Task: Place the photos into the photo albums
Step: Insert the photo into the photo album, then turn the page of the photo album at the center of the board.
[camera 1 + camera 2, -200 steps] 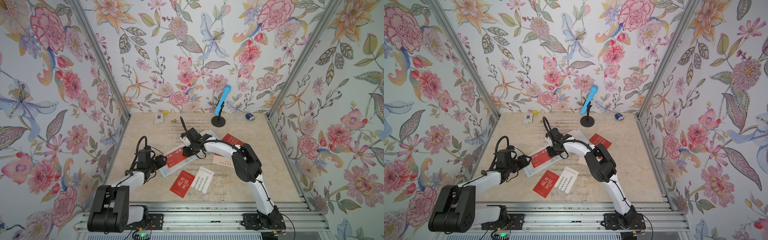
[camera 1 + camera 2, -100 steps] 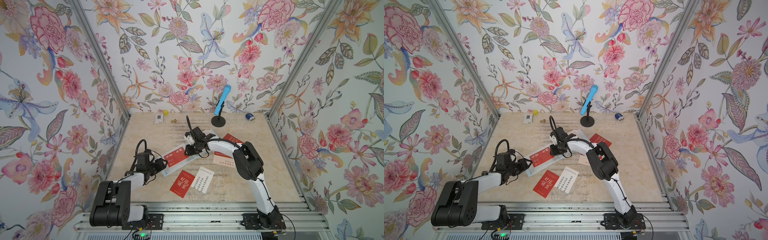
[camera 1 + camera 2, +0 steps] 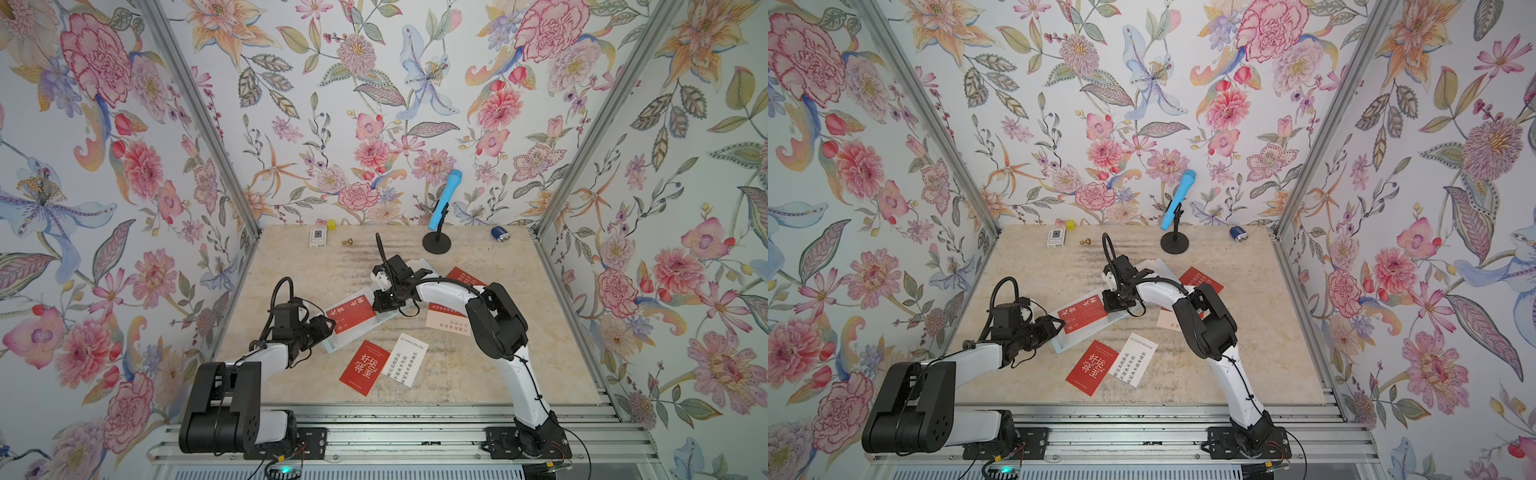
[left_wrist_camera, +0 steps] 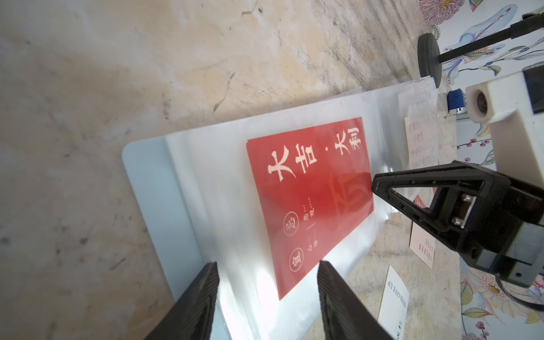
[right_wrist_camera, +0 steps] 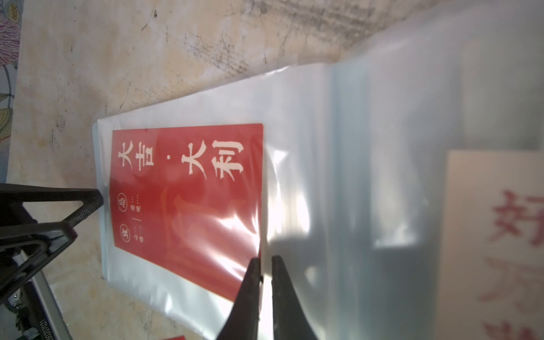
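Right gripper [image 5: 265, 262], jaws nearly pressed together, sits at the edge of 1 red photo [image 5: 188, 206] lying under a clear sleeve of the open album [image 4: 153, 191]; left gripper [image 4: 268, 288] is spread at its edge.

My left arm lies low, left of centre, left gripper [image 3: 329, 328] with jaws parted. My right arm arches in from lower right, with right gripper [image 3: 376, 306] at centre, jaws pinched to a slit.

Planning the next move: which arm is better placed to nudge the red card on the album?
Right, probably: right fingers, nearly shut, sit at the card's edge; left fingers stand open at the album's end.
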